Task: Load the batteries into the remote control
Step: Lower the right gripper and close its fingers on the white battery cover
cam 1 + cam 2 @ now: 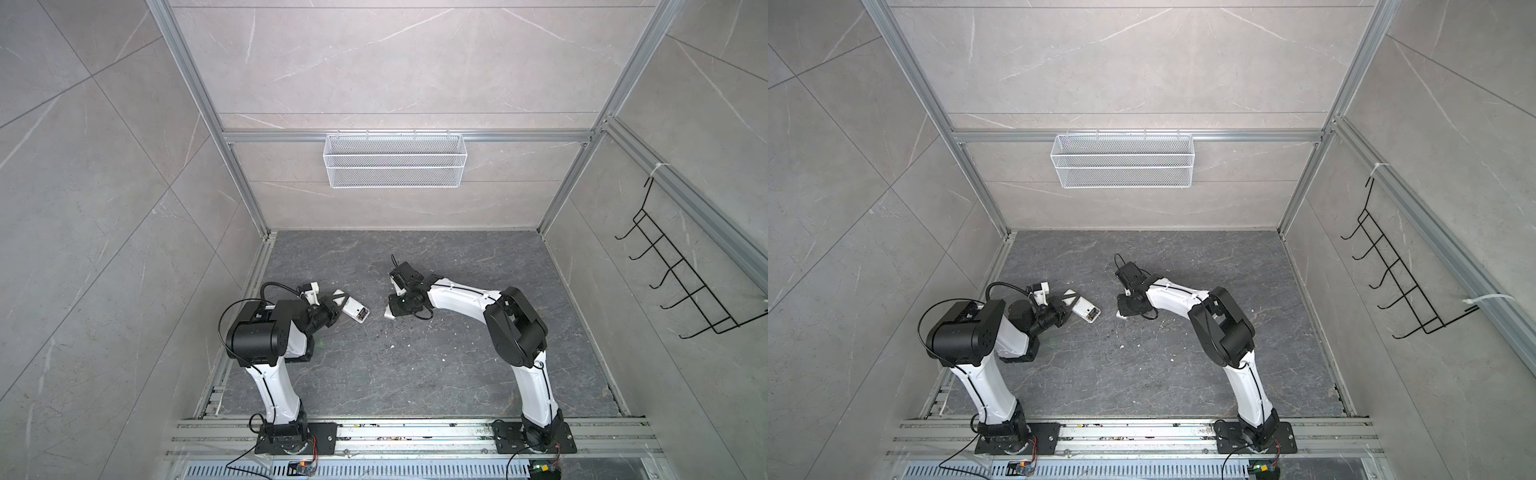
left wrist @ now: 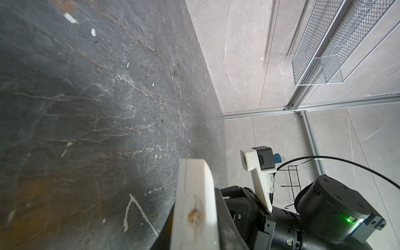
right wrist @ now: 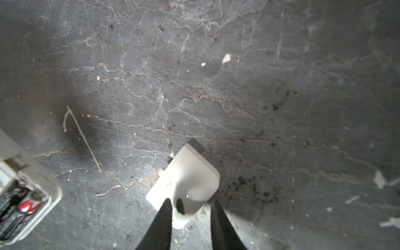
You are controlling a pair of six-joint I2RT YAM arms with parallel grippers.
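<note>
**Caller:** Take it from the biggest thing down. What is there?

**Me:** A dark veined table point(image 1: 415, 374) is under me, and both my arms bend in over its far half. My left arm is low on the left. My right arm reaches in toward the middle.

**Caller:** And the remote?

**Me:** The remote control point(image 1: 355, 309) is left of centre, in my left tool point(image 1: 343, 301). That tool is clamped tight on the end nearer my arm. In both top views the remote slants toward the middle, back side up, with the battery bay at its free end uncovered. I cannot tell whether it rests on the table or hangs just above it.

**Caller:** Over to the right side!

**Me:** My right tool point(image 3: 191, 201) is down over a small white cover plate point(image 3: 190, 171). The plate is near the remote's open end, not touching it. My black fingers point(image 3: 163, 218) stand apart, one on each side of the plate's near end and close against it. I cannot tell whether they pinch it or only straddle it.

**Caller:** Batteries?

**Me:** The right wrist view shows the batteries point(image 3: 20, 205) lying inside that open bay, dark with a red-and-white mark. I cannot tell how many there are.
</note>
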